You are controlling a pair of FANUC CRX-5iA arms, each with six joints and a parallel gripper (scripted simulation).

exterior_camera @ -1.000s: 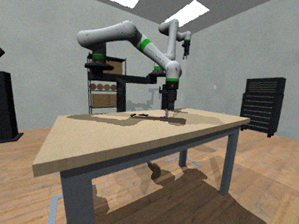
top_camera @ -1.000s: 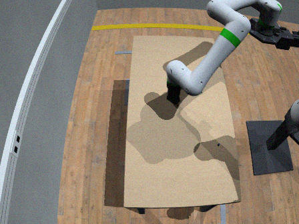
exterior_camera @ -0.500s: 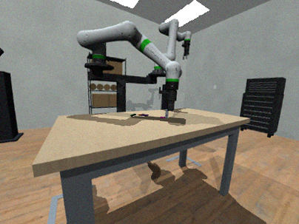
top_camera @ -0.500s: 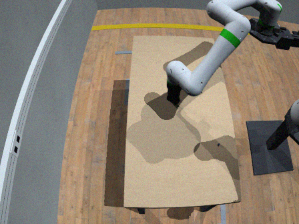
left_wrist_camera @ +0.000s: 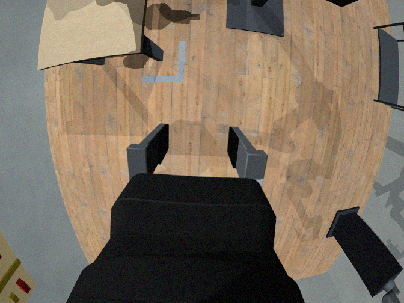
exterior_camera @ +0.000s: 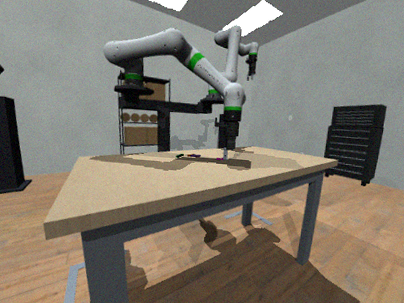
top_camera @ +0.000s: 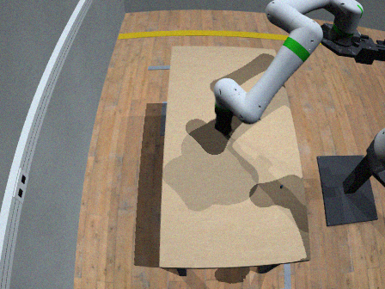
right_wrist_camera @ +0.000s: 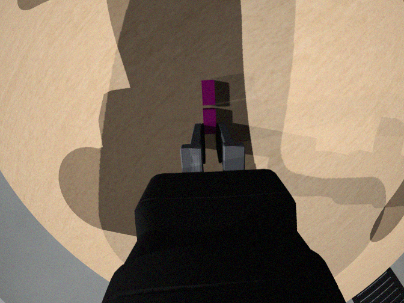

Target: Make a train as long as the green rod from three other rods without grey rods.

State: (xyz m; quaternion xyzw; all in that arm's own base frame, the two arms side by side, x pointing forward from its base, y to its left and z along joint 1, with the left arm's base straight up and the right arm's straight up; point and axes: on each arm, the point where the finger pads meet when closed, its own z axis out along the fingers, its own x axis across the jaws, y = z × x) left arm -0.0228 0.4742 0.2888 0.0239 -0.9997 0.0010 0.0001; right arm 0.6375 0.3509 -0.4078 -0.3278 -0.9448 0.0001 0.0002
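Note:
My right gripper (right_wrist_camera: pixel 210 135) (exterior_camera: pixel 225 156) is low over the wooden table and shut on a magenta rod (right_wrist_camera: pixel 209 116). Its far end sticks out beyond the fingertips. Another magenta rod (right_wrist_camera: pixel 207 92) lies flat just beyond it in the same line, with a narrow gap between their ends. I cannot tell whether the held rod touches the table. Dark green (exterior_camera: pixel 180 156) and purple (exterior_camera: pixel 197 156) pieces show small in the exterior view; their lengths are not readable. My left gripper (left_wrist_camera: pixel 198 137) (exterior_camera: pixel 250 78) is open and empty, high up away from the table.
The table (top_camera: pixel 206 241) (exterior_camera: pixel 139 194) carries broad arm shadows. A tiny dark piece (top_camera: pixel 281 187) lies near its right side in the top view. The right arm (top_camera: pixel 275 77) reaches over the table and hides part of it. A black pedestal (left_wrist_camera: pixel 365 250) stands near the left wrist view's lower right.

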